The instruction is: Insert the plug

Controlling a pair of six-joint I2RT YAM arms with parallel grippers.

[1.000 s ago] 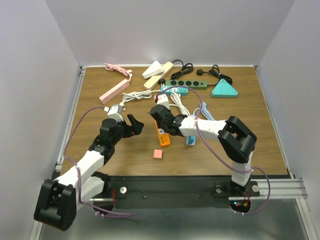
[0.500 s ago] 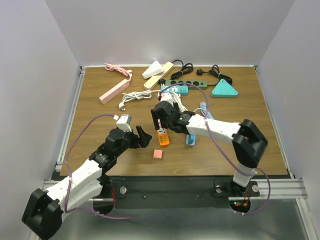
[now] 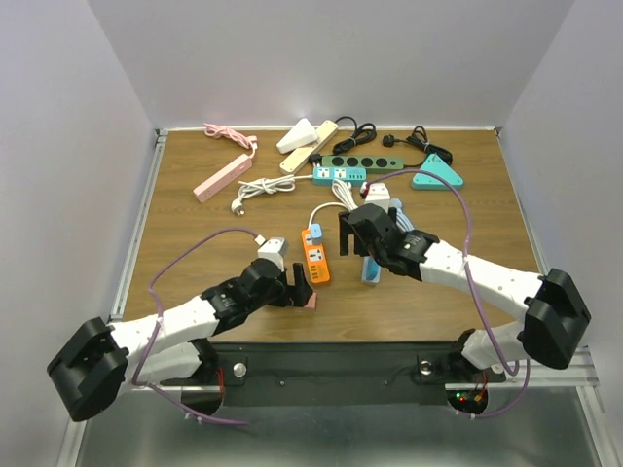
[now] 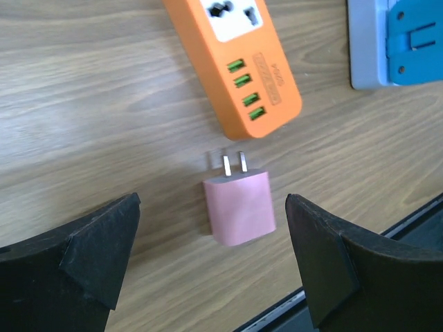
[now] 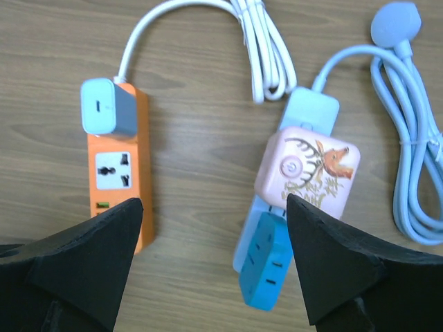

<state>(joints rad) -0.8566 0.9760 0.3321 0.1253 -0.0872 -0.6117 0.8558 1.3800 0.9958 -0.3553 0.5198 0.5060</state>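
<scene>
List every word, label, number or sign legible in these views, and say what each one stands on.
No words or numbers can be read in any view.
On the orange power strip: a line of small print beside the green USB ports, too blurred to read.
On the pink deer-pattern adapter: a circled power symbol beside a deer drawing, no lettering.
On the pink plug: no markings visible.
In the top view, everything is too small to read.
</scene>
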